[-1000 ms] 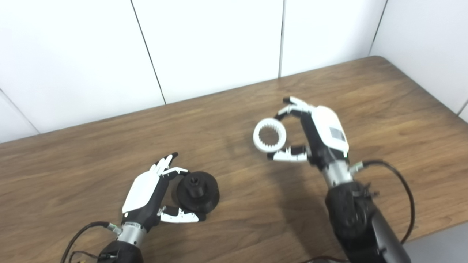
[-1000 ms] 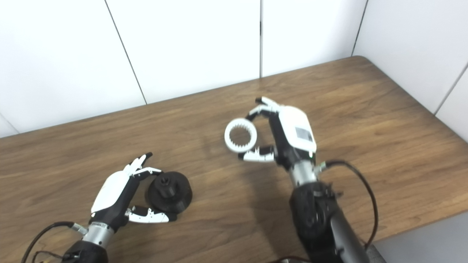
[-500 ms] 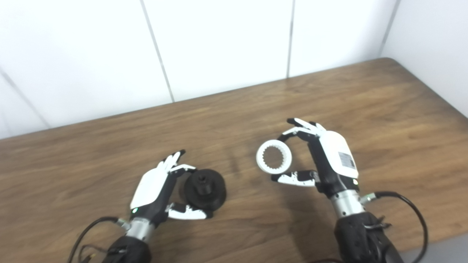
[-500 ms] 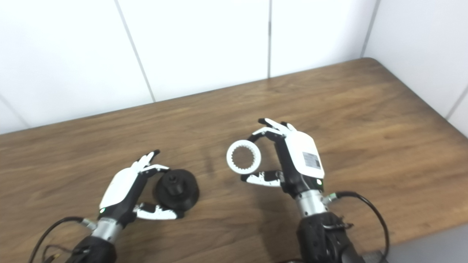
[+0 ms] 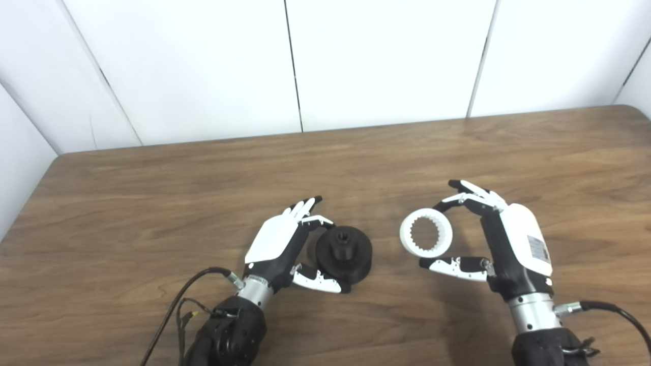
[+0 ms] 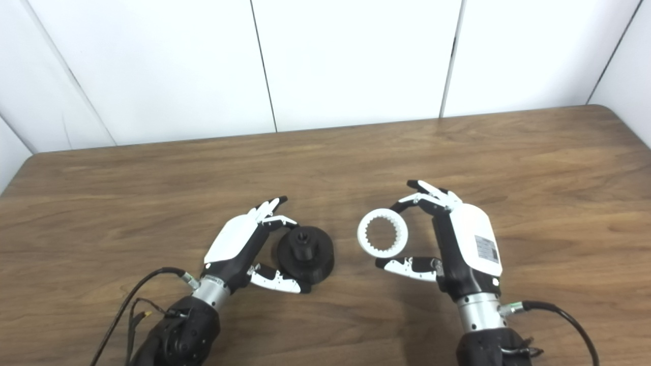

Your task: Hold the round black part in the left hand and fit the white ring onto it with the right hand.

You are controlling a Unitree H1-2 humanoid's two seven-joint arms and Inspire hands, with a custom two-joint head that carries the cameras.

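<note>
The round black part (image 5: pixel 344 253) with a raised hub sits on the wooden table (image 5: pixel 152 203), left of centre. My left hand (image 5: pixel 277 244) is shut on it, fingers at its far left edge and thumb along its near edge. My right hand (image 5: pixel 508 239) is shut on the white toothed ring (image 5: pixel 405 236), fingertips on its far edge and thumb on its near edge. The ring is held flat, its opening facing up, a little above the table and a short gap to the right of the black part. Both also show in the right eye view: the part (image 6: pixel 305 254) and the ring (image 6: pixel 362 235).
White wall panels (image 5: pixel 381 56) stand behind the table's far edge. Black cables (image 5: pixel 173 315) trail from my left wrist along the near edge, and another cable (image 5: pixel 615 312) leaves my right wrist.
The camera has swung left, shifting the whole picture. My right hand has brought the white ring lower and closer to the black part. My left hand keeps its hold on the part.
</note>
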